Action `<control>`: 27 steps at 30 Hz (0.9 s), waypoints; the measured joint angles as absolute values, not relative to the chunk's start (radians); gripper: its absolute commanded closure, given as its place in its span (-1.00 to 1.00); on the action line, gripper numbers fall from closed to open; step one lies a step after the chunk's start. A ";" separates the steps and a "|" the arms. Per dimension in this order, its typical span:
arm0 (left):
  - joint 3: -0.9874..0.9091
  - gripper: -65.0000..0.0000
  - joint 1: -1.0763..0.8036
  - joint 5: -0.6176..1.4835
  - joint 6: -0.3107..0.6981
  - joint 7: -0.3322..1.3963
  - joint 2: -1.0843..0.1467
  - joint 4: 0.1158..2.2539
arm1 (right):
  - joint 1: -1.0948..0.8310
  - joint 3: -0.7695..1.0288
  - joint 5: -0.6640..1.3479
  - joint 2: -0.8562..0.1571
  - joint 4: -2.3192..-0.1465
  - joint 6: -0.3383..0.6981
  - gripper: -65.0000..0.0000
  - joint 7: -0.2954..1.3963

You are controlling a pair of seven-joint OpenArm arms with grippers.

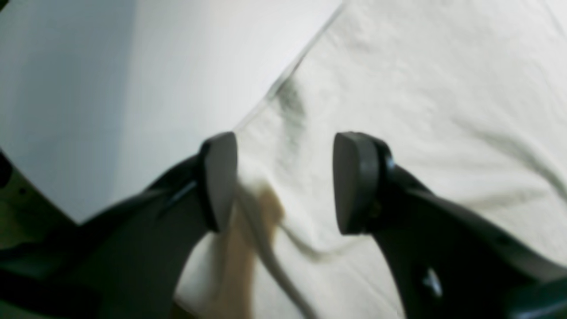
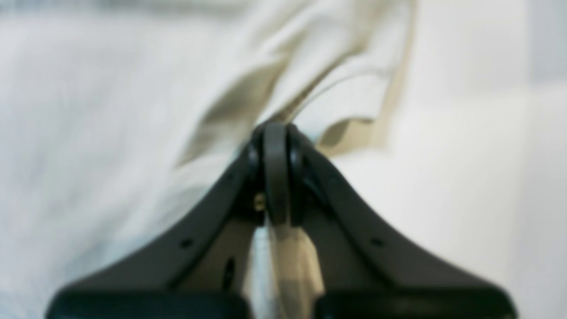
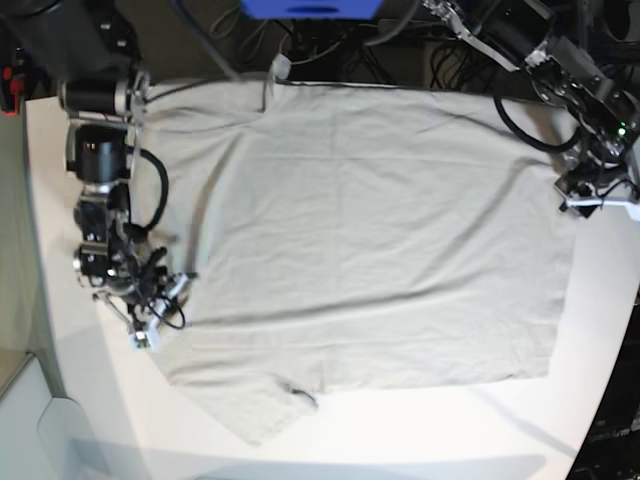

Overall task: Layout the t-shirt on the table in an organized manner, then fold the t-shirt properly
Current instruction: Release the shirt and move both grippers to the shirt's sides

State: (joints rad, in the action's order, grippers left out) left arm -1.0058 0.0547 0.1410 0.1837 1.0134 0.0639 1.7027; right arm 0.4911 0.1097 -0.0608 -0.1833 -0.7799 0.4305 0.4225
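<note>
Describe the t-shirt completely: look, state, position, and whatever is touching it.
The t-shirt is plain light grey-beige, soft cotton by its look, with no print. It lies spread nearly flat and lightly creased over the white table, with one sleeve pointing toward the near edge. The right gripper is shut on a bunched fold at one side edge. The left gripper stands open over the opposite edge, well above the cloth and not touching it.

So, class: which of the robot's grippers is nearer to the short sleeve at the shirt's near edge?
Right. The right gripper is shut on the t-shirt just beside that sleeve. The left gripper, open, sits at the shirt's opposite side, far from it.
</note>
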 measured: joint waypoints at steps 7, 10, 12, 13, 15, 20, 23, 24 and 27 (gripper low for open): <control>-1.006 -0.05 0.043 0.139 0.184 1.014 0.062 1.705 | 0.638 0.107 -0.041 -0.234 -0.471 0.417 0.95 0.243; -1.004 -0.05 0.043 0.142 0.184 1.014 0.062 1.705 | 0.647 0.106 -0.045 -0.251 -0.458 0.366 0.95 0.223; -1.004 -0.05 0.043 0.142 0.184 1.013 0.060 1.703 | 0.645 0.106 -0.047 -0.263 -0.458 0.364 0.95 0.224; -1.003 -0.05 0.043 0.142 0.184 1.015 0.055 1.703 | 0.645 0.106 -0.047 -0.266 -0.458 0.365 0.95 0.224; -1.002 -0.05 0.049 0.142 0.183 1.013 0.046 1.702 | 0.645 0.106 -0.048 -0.270 -0.458 0.364 0.95 0.224; -1.001 -0.05 0.055 0.142 0.184 1.011 0.045 1.702 | 0.645 0.111 -0.047 -0.271 -0.459 0.362 0.97 0.225; -1.000 -0.05 0.073 0.143 0.184 1.014 0.045 1.707 | 0.620 0.111 -0.062 -0.271 -0.536 0.361 0.97 0.278; -0.999 -0.05 0.079 0.143 0.184 1.014 0.047 1.711 | 0.603 0.111 -0.072 -0.272 -0.573 0.358 0.97 0.292; -0.980 -0.05 0.105 0.158 0.183 1.019 0.044 1.725 | 0.531 0.111 -0.072 -0.274 -0.732 0.356 0.97 0.372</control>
State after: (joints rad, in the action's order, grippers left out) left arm -0.9802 0.1051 0.1581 0.1829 1.0187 0.0441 1.7252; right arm 0.5312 0.1112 -0.0723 -0.2741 -0.7322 0.3565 0.3717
